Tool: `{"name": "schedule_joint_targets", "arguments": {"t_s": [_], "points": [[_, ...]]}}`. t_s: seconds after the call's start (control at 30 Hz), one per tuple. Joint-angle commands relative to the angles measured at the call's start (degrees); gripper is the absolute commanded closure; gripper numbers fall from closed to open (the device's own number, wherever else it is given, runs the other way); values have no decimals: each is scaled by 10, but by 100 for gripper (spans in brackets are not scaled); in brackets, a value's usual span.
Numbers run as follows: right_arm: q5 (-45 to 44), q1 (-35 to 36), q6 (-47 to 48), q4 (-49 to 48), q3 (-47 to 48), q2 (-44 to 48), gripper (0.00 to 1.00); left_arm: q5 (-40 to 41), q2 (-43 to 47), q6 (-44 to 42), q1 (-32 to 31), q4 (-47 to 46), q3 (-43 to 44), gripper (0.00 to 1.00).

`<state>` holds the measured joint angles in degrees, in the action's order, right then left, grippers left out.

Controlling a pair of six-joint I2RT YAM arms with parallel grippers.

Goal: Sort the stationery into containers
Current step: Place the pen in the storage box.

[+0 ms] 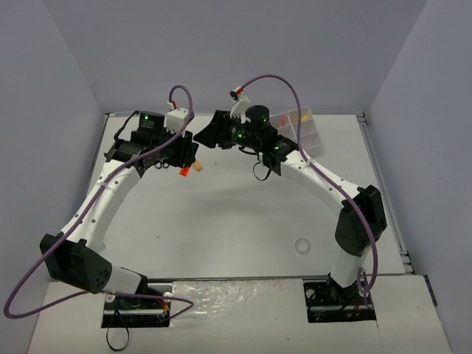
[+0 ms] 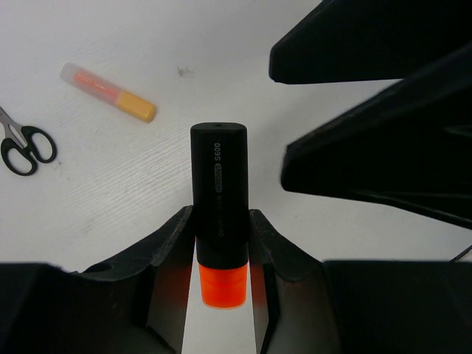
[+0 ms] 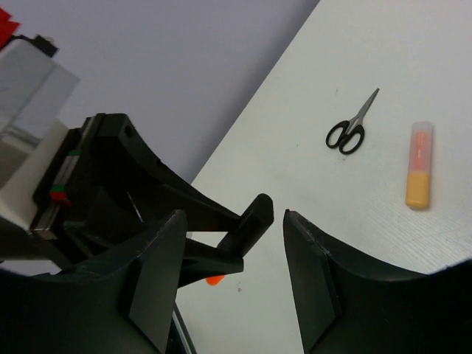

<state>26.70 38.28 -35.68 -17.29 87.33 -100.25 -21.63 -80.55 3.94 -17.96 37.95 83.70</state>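
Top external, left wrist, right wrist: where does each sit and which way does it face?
Top external: above and behind, looking down at table; left arm and right arm show.
Left wrist: on left gripper, looking along its fingers at held orange-black highlighter.
Right wrist: on right gripper, facing left gripper between its open fingers.
Shared: both wrist views show scissors and peach highlighter.

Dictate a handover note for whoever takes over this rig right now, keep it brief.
Left gripper: jaws shut on the orange-black highlighter.
Right gripper: jaws open beside its black cap, not gripping.
Loose on the table: scissors, peach highlighter, tape ring.
Done: something yellow already in the organiser box, far right.
To do: box the held highlighter, then the loose three.
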Motion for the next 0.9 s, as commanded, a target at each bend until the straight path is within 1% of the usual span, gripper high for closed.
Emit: {"name": "schedule_joint_targets", "arguments": {"t_s": [0.0,0.2,0.33,0.4,0.47,0.53,0.57,0.63,0.73,0.77,0.8,0.83,0.87], "points": [[-21,5,-34,-34,22,-12,49,-3,26,-5,-1,-38,24,100],[5,18,-45,-31,38,-42,50,5,25,-5,-1,-42,28,100],[17,24,-60,-47,29,-52,55,14,19,-5,-1,-46,33,100],[28,27,-72,-61,26,-60,60,17,16,-4,-1,-50,32,100],[40,27,-88,-82,22,-69,68,21,13,-3,-1,-51,31,100],[61,28,-113,-114,21,-77,84,22,11,-5,-1,-50,33,100],[70,28,-119,-123,22,-84,91,22,11,-8,-1,-49,34,100],[76,28,-123,-131,25,-88,100,25,10,-14,-1,-46,36,100],[74,27,-121,-142,16,-80,100,33,9,-23,-1,-38,41,100],[72,26,-120,-145,14,-79,100,34,8,-24,-1,-36,43,96],[69,23,-119,-143,15,-77,100,35,8,-23,-1,-35,44,74],[63,15,-114,-137,15,-73,100,35,9,-22,-1,-33,45,34],[55,8,-108,-131,15,-69,100,37,9,-20,0,-31,47,4]]}}
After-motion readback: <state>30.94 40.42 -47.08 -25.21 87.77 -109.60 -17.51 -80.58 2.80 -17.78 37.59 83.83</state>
